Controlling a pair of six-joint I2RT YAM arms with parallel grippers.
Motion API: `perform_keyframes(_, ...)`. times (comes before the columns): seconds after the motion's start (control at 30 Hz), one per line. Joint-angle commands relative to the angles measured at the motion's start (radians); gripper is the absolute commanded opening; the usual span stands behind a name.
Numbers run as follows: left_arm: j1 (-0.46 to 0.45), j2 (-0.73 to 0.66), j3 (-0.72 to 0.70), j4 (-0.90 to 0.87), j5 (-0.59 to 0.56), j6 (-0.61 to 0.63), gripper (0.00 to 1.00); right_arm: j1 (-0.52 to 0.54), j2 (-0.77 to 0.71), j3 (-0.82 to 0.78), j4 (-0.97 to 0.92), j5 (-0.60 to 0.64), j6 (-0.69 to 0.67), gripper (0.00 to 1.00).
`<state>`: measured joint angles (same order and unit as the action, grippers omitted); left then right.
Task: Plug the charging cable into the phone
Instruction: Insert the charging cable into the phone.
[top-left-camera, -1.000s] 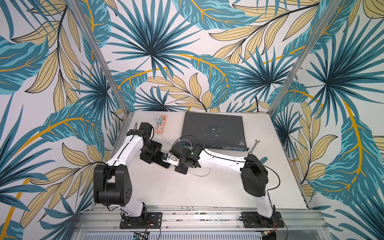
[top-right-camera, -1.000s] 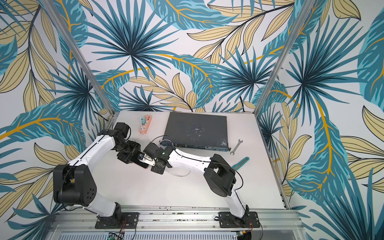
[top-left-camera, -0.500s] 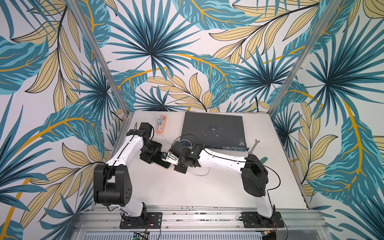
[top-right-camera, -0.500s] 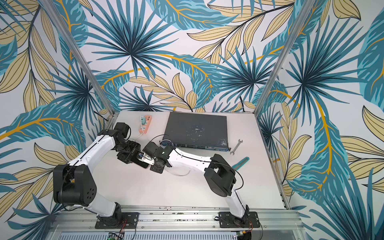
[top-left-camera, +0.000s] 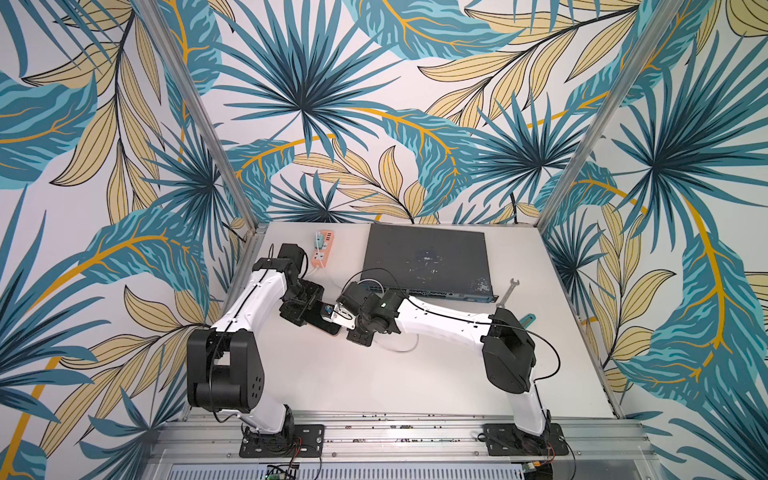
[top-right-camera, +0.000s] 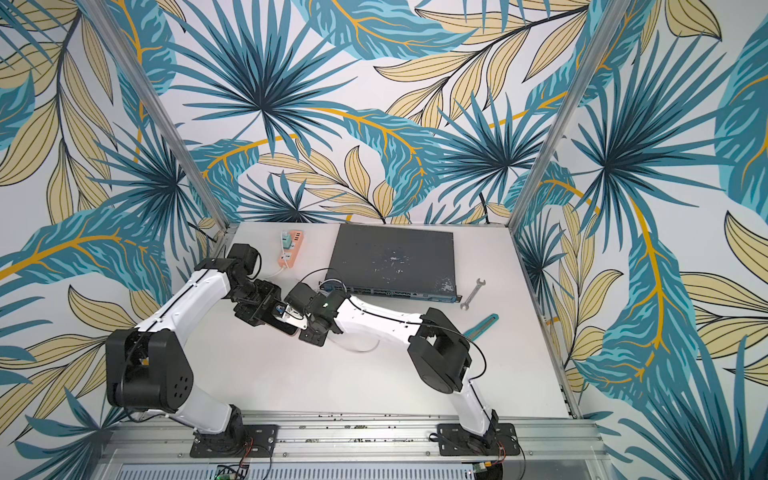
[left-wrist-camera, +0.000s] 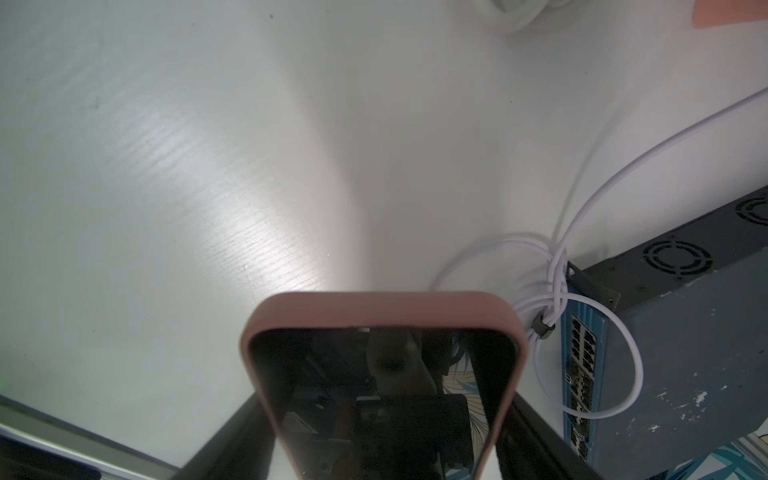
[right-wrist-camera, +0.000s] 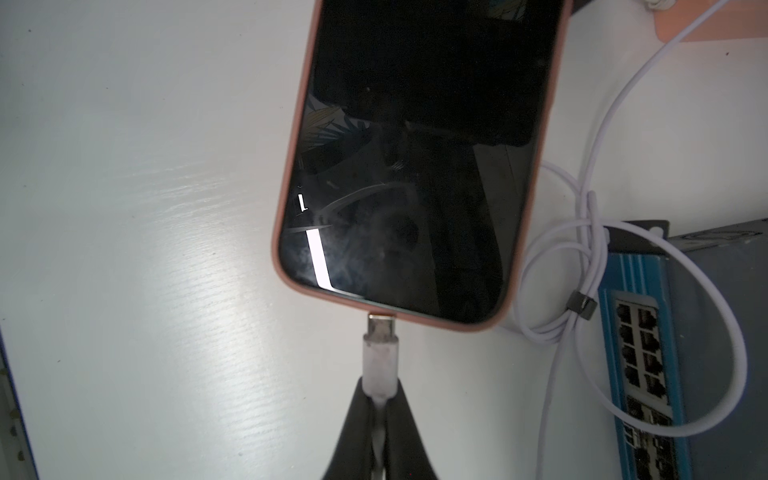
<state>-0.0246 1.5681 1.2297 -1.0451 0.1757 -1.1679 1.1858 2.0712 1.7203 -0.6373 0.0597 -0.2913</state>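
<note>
The phone (right-wrist-camera: 415, 166), with a black screen and pink case, is held above the white table. In the left wrist view my left gripper (left-wrist-camera: 384, 415) grips the phone (left-wrist-camera: 382, 374) by its long sides, one dark finger (left-wrist-camera: 232, 440) against each edge. My right gripper (right-wrist-camera: 379, 399) is shut on the white plug (right-wrist-camera: 380, 361) of the charging cable (right-wrist-camera: 598, 137). The plug's silver tip (right-wrist-camera: 380, 326) meets the middle of the phone's bottom edge, with some silver still showing. In both top views the two grippers meet over the phone (top-left-camera: 330, 328) (top-right-camera: 287, 328).
A dark grey network switch (top-left-camera: 424, 262) lies at the back, with its blue port face (right-wrist-camera: 640, 365) close beside the cable's loops. An orange power strip (top-left-camera: 322, 249) sits at the back left. A wrench (top-left-camera: 508, 293) and a teal tool (top-left-camera: 525, 320) lie to the right.
</note>
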Motion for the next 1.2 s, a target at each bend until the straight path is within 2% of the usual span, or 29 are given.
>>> perform_keyframes(0.0,0.007,-0.016,0.028,-0.009,0.013,0.005,0.0,0.007,-0.001,-0.033,-0.019,0.006,0.008,0.0)
perform_keyframes(1.17,-0.025,-0.02,0.014,-0.005,-0.001,0.001,0.0,0.008,0.016,-0.002,-0.018,0.015,0.011,0.0)
